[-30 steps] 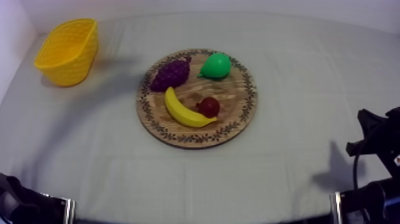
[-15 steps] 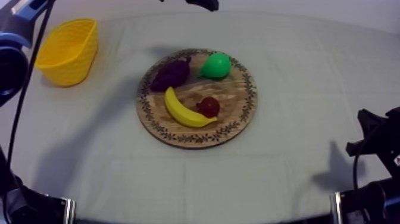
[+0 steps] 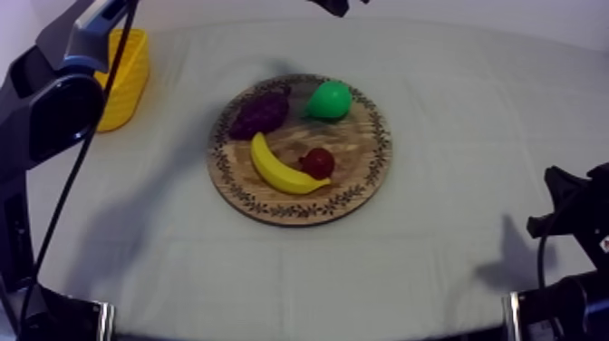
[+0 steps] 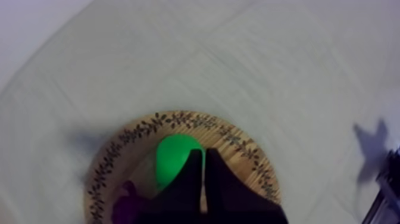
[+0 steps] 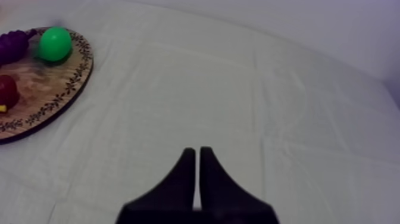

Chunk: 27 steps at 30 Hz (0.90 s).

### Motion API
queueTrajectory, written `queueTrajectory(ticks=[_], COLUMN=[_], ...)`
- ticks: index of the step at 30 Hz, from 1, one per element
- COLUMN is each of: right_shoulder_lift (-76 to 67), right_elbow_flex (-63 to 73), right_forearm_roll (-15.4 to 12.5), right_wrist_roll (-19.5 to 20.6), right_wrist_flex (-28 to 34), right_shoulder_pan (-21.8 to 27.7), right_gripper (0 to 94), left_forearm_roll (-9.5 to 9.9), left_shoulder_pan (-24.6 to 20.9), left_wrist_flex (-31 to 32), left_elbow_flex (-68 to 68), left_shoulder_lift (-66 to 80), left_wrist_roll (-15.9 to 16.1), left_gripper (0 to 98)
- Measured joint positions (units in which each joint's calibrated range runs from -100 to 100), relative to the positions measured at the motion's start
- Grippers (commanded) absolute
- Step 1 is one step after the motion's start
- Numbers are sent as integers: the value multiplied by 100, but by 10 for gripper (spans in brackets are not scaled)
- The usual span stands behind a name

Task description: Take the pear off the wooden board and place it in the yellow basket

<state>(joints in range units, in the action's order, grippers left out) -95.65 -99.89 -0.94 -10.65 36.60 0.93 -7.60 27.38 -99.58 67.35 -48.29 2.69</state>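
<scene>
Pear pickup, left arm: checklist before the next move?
1. Pear on wooden board, apart from grapes: ok.
2. Left claw lined up over pear: ok, tips over its edge.
3. Left claw open for grasp: not ok, shut on nothing.
4. Right claw away from board: ok, shut over bare cloth.
5. Yellow basket free inside: cannot tell, the left arm covers part of it.
</scene>
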Motion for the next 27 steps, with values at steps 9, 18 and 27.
queueTrajectory(ticks=[9, 18, 27], right_shoulder_lift=[0, 0, 0], right_elbow_flex=[0, 0, 0], right_forearm_roll=[0, 0, 0], right_wrist_roll=[-5, -5, -1], right_wrist_flex=[0, 0, 0], right_shoulder_pan=[0, 0, 0], right_gripper=[4, 4, 4], left_forearm_roll=[229, 257, 298], left_shoulder_pan=[-69, -90, -115], left_wrist_flex=[103, 130, 101], left_elbow_flex=[-1152, -1662, -2139], left_shoulder_lift=[542, 748, 979], left_wrist_roll=[1650, 2253, 1991], left_gripper=[68, 400, 652])
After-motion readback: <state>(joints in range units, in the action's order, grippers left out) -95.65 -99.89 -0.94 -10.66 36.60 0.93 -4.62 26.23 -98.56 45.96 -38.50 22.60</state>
